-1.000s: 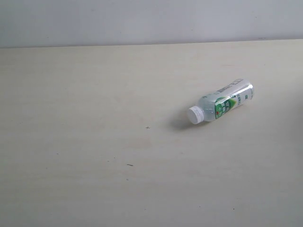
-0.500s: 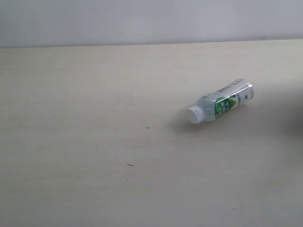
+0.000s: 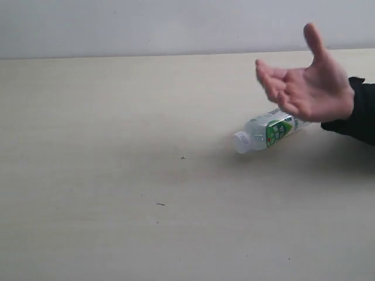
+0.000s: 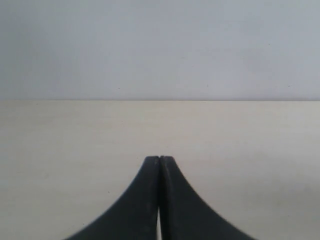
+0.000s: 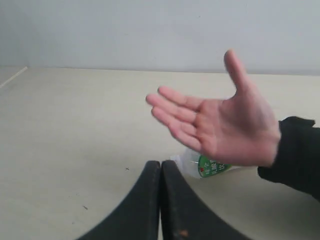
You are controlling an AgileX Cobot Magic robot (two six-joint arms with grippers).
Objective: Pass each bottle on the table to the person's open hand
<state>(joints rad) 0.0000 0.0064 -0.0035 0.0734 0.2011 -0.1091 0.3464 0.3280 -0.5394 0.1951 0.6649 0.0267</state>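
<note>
One bottle shows: clear with a green label and a white cap, lying on its side on the pale beige table. The person's open hand, palm up with a black sleeve cuff, hovers just above the bottle and hides its far end. My right gripper is shut and empty, high above the table and well back from the bottle. My left gripper is shut and empty over bare table. Neither gripper shows in the exterior view. The other bottles are out of view.
A pale grey wall stands behind the table's far edge. A few tiny dark specks mark the tabletop near the middle.
The person's hand has come in from the right and now hovers open over the bottle. The bottle has stayed where it was.
</note>
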